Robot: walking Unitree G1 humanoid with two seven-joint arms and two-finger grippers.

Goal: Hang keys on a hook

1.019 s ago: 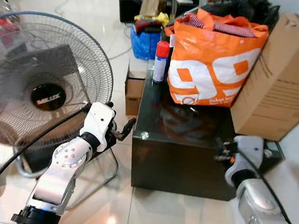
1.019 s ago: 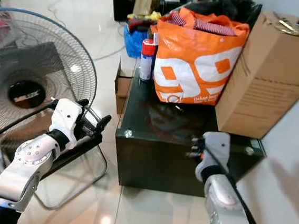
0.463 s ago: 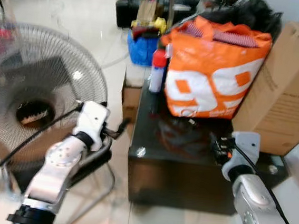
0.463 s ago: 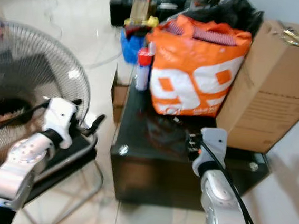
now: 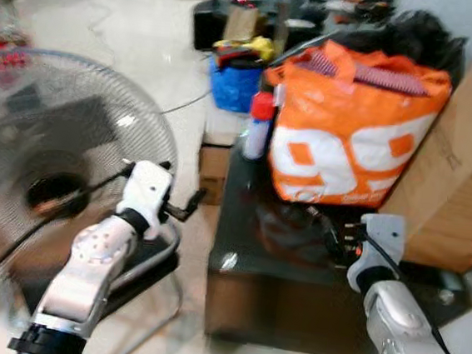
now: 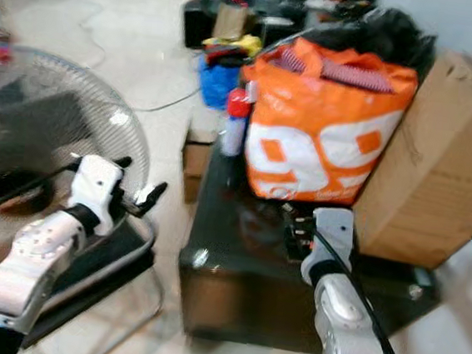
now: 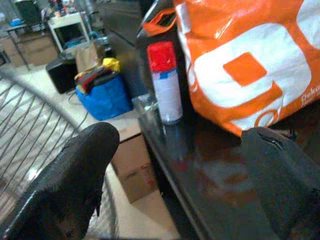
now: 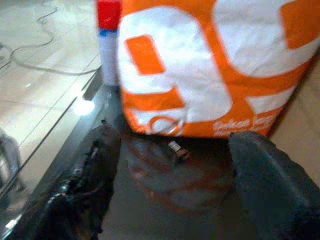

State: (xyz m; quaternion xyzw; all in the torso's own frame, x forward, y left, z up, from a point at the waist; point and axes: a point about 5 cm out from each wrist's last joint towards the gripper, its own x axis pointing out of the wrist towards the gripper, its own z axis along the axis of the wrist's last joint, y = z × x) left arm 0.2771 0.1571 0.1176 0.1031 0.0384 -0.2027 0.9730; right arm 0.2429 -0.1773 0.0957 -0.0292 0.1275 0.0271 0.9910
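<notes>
Both tools released, the right one above the dark table; keys lie by the bag.

I see the fan (image 5: 44,175) leftmost, then the cardboard box (image 5: 461,182), dark table (image 5: 294,266), spray can and orange bag (image 5: 349,129). Right tool (image 5: 336,235) hovers spread over the table. Left tool (image 5: 191,208) is spread beside the fan. Keys (image 8: 177,148) rest on the table just in front of the bag's base.
</notes>
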